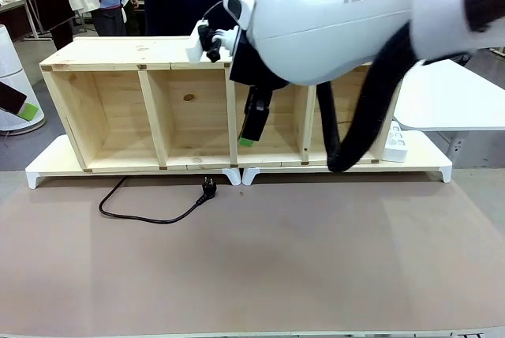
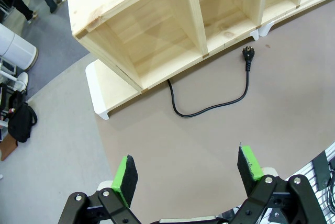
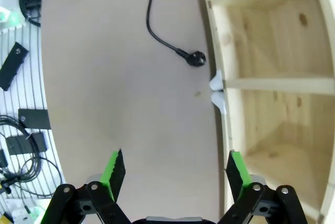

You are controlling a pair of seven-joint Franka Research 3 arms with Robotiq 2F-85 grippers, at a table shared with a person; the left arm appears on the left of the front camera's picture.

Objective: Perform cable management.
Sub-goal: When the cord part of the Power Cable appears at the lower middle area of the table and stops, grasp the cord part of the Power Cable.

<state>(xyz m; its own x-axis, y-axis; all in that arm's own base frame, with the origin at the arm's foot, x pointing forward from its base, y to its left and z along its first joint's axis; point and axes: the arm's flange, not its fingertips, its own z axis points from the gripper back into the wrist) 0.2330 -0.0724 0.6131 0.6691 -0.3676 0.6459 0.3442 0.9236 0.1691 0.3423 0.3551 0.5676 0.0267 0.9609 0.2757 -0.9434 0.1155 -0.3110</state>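
Fingers (image 2: 125, 179) on left gripper (image 2: 186, 164) spread wide, nothing btwn; right gripper (image 3: 175, 166) same. Cable (image 1: 150, 218) lies loose on table (image 1: 316, 259), left of middle, plug (image 1: 207, 186) just near-side of wooden shelf (image 1: 118, 54).

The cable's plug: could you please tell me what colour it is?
Black; the plug shows best in the left wrist view.

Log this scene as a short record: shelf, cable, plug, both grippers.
shelf: wooden, four open compartments, on the table
cable: loose curve on the table in front of the shelf, ungripped
plug: on the table, near the shelf's middle
left gripper: open, above the table
right gripper: open, holding nothing
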